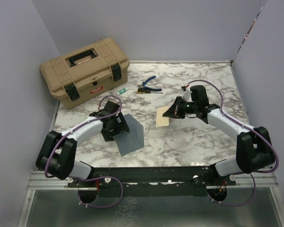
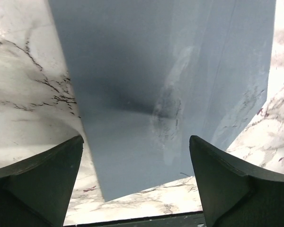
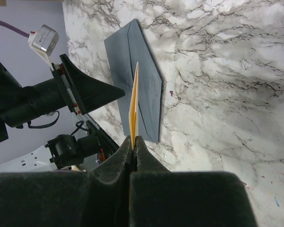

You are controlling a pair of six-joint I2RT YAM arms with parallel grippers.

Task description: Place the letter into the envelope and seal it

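The slate blue-grey envelope (image 1: pixel 131 136) lies flat on the marble table, left of centre. My left gripper (image 1: pixel 114 126) hovers over its left part, open. In the left wrist view the envelope (image 2: pixel 165 85) fills the space ahead of the left gripper (image 2: pixel 137 182), with nothing between the wide-apart fingers (image 2: pixel 236 184). The cream-tan letter (image 1: pixel 162 118) is pinched at its right edge by my right gripper (image 1: pixel 176 110), to the right of the envelope. In the right wrist view the right gripper (image 3: pixel 134 142) is shut on the letter (image 3: pixel 133 106), seen edge-on, with the envelope (image 3: pixel 144 71) beyond it.
A tan toolbox (image 1: pixel 85 71) with black latches stands at the back left. Blue-handled pliers (image 1: pixel 147 85) and a small green-and-white marker (image 1: pixel 122 91) lie behind the envelope. Grey walls enclose the marble table (image 1: pixel 199 137) on three sides.
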